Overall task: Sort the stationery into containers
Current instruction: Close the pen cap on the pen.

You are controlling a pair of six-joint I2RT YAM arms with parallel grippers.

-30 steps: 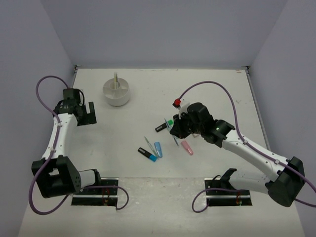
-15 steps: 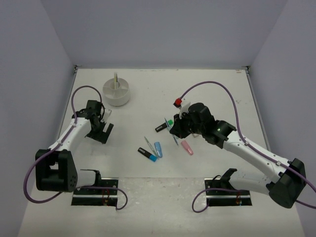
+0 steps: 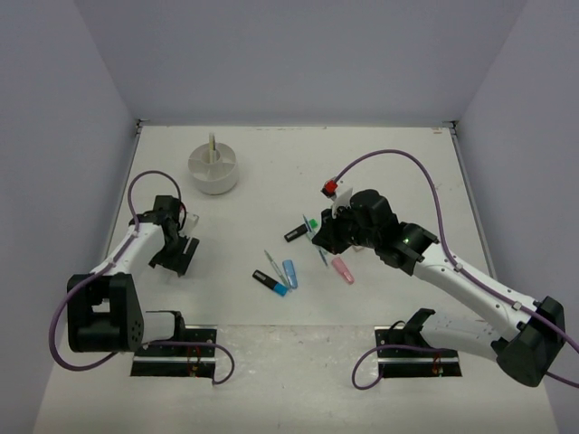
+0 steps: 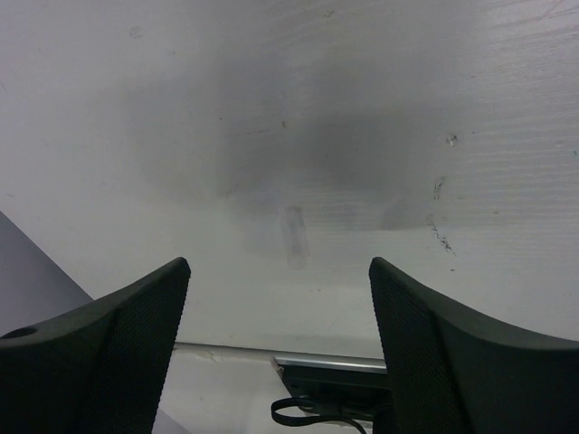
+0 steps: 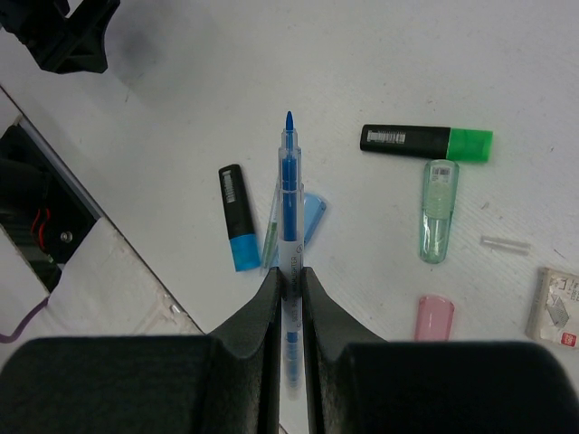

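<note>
While the right gripper [image 5: 289,282] pinches a blue pen [image 5: 288,172] between its fingers, the left gripper [image 4: 279,307] hangs over the table [image 4: 380,108]. Its fingers are spread apart, holding nothing.

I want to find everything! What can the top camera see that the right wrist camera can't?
Only the top camera: the round white tub at the back of the table.
Only the right wrist camera: up close, the right claw pinching the blue pen, plus a small white packet at the picture's edge.
Both: the black-and-green highlighter, the black-and-blue highlighter, the pink piece and the white tabletop.
</note>
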